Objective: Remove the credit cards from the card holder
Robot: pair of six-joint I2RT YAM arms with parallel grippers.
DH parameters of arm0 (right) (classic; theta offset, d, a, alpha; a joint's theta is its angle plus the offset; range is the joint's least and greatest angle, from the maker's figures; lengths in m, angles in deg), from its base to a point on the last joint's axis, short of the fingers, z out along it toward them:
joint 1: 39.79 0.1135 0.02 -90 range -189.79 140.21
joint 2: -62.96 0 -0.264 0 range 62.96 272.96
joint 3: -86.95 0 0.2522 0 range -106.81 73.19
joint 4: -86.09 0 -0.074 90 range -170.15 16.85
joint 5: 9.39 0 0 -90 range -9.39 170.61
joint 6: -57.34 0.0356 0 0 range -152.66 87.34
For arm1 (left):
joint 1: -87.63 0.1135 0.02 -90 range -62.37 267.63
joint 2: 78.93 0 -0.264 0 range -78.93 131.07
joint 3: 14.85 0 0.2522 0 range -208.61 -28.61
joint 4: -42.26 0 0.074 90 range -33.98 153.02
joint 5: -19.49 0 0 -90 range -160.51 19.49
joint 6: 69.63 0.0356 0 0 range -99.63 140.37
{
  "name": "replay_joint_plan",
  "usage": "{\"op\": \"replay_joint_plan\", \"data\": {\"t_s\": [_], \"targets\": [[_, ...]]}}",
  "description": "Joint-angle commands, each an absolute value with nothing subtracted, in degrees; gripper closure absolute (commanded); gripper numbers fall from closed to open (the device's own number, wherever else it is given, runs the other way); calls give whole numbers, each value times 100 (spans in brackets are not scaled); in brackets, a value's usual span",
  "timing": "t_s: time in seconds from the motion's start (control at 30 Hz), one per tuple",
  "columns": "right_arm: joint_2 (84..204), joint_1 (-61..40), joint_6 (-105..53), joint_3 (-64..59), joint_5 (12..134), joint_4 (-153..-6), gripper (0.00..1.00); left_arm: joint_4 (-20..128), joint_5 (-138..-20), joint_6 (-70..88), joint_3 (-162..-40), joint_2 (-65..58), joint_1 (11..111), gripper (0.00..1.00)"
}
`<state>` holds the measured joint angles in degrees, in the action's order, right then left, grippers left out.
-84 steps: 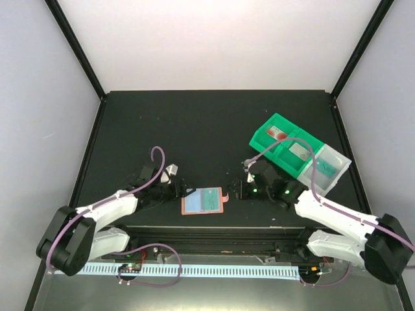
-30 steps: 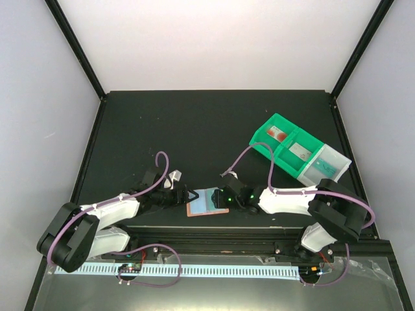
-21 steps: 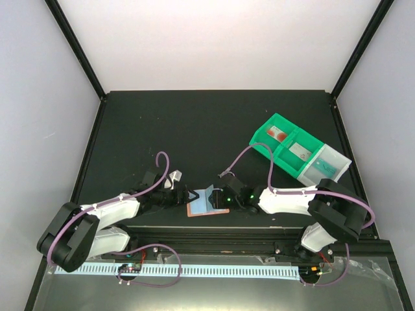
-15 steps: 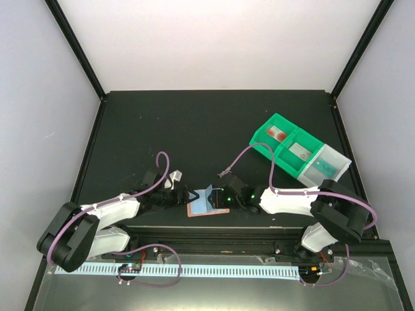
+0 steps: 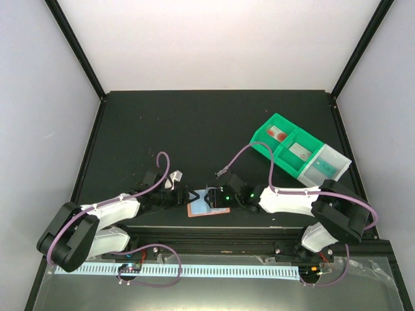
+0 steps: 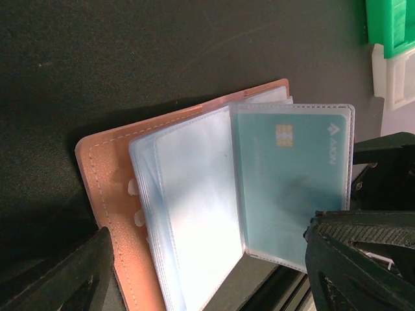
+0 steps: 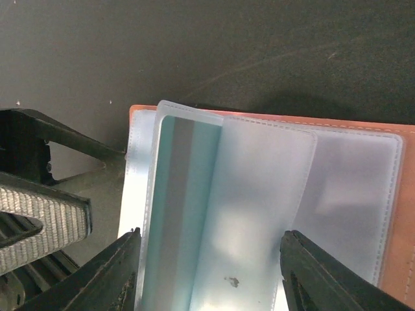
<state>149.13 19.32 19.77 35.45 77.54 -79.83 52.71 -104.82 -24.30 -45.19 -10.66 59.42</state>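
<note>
The salmon-pink card holder (image 5: 198,210) lies open at the table's near edge, its cover (image 6: 110,188) under a stack of clear sleeves (image 6: 194,194). One sleeve stands lifted with a teal credit card (image 6: 292,175) inside. The right wrist view shows that card's back with its dark stripe (image 7: 181,214). My left gripper (image 5: 189,196) is open, its fingers (image 6: 58,272) wide either side of the holder's left edge. My right gripper (image 5: 216,195) is over the sleeves from the right. Its fingers (image 7: 110,278) stand apart, either side of the lifted pages, and grip nothing.
A green compartment bin (image 5: 285,144) with white sections (image 5: 324,165) sits at the right, with cards lying in it. The table's front rail (image 5: 214,230) runs just below the holder. The two grippers are close, facing each other across the holder.
My right gripper came in from the right onto the holder, then edged left and widened slightly. The sleeve with the teal card has risen from flat. The left gripper moved slightly right, then held still.
</note>
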Motion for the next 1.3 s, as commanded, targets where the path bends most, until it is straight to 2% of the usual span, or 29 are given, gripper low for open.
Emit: {"op": "replay_joint_plan", "data": {"t_s": [0.0,0.6,0.83,1.13,1.27], "targets": [[14794,1943,1929,3368,7639,-8076,41,5316,-10514,-2434,-4531,-1054,5908,17],[14937,1943,1805,3221,7457,-8260,41,5919,-10257,-2279,-4927,-1184,5908,17],[15131,1944,1439,2992,8050,-7607,43,6363,-9997,-2257,-5089,-1462,5907,18],[15091,1951,1266,2925,8693,-6915,44,6362,-10115,-2384,-5055,-1804,5908,25],[14977,1941,1203,2986,9218,-6440,45,6107,-10424,-2364,-5007,-1783,5907,32]]}}
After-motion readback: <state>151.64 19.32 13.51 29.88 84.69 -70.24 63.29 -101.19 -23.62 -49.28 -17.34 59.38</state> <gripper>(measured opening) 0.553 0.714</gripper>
